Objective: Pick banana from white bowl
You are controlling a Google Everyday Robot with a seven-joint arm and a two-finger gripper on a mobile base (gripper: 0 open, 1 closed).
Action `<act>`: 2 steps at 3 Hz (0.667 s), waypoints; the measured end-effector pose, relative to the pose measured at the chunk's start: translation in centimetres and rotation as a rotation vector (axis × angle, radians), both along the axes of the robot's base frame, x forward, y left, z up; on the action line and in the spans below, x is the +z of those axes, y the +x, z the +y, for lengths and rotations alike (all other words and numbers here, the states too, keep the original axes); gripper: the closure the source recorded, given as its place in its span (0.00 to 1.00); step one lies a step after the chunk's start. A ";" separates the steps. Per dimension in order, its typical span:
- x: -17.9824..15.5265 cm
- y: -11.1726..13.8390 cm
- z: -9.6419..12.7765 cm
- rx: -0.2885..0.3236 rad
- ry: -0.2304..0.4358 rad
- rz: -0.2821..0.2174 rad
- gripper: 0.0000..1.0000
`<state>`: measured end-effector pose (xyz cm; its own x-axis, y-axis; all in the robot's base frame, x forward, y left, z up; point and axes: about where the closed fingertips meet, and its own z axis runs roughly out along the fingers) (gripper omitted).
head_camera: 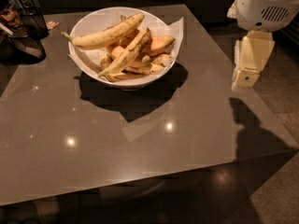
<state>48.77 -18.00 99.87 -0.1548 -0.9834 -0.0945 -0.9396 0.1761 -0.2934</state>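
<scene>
Whether the gripper (pixel 246 76) is standing open or closed cannot be told from this view, and it is holding nothing that is showing. It is hanging at the right side of the scene, pointing downward just beyond the table's (pixel 117 148) right edge, beneath a white housing (pixel 264 6) of the arm. The banana (pixel 110 31) is lying well apart from it, off to its left and farther back, with bare tabletop between them.

At the far left, dark objects (pixel 23 36) are sitting at the table's back corner; what they are is not showing clearly. Next to the right, the white bowl (pixel 140 80) is resting on the back half of the table, casting a dark shadow toward the front. The banana is lying across the bowl's top, its stem end poking over the left rim. A second banana (pixel 127 54) is leaning diagonally below it. Orange-tan pieces (pixel 159 45) are filling the bowl's right side. Paper sheets (pixel 177 27) are sticking out over the right rim.
</scene>
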 end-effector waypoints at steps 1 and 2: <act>0.5 0.8 0.6 0.025 0.012 -0.026 0.00; 1.6 2.6 2.1 0.074 -0.022 -0.055 0.00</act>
<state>51.36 -15.93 101.51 -0.0770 -0.9938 -0.0797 -0.9320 0.1002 -0.3483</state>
